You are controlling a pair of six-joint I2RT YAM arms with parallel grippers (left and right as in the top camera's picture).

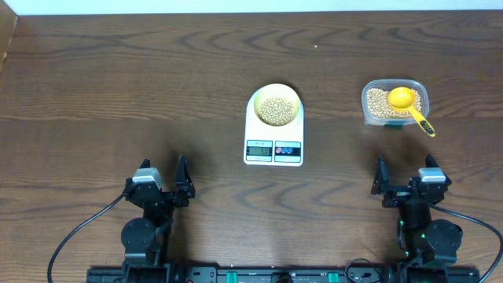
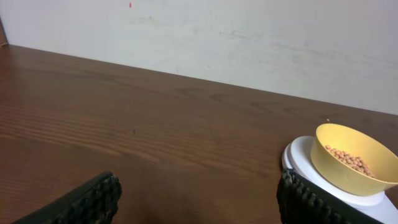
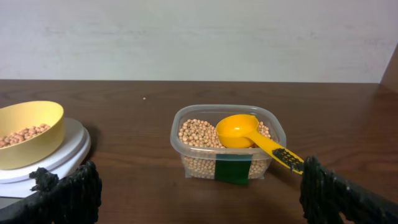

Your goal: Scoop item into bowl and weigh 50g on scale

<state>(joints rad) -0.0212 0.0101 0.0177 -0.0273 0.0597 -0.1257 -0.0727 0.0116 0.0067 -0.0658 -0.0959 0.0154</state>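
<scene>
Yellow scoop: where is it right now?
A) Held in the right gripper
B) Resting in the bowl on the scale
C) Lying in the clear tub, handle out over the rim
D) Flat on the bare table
C: the scoop rests on the beans inside the clear tub, its handle sticking out over the tub's rim.

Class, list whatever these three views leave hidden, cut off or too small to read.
1. Scale reading: overhead, digits too small; wrist views, display behind fingers or off frame.
2. Bowl: right wrist, cut off by left edge.
3. Beans beneath scoop: right wrist, scoop covers them.
</scene>
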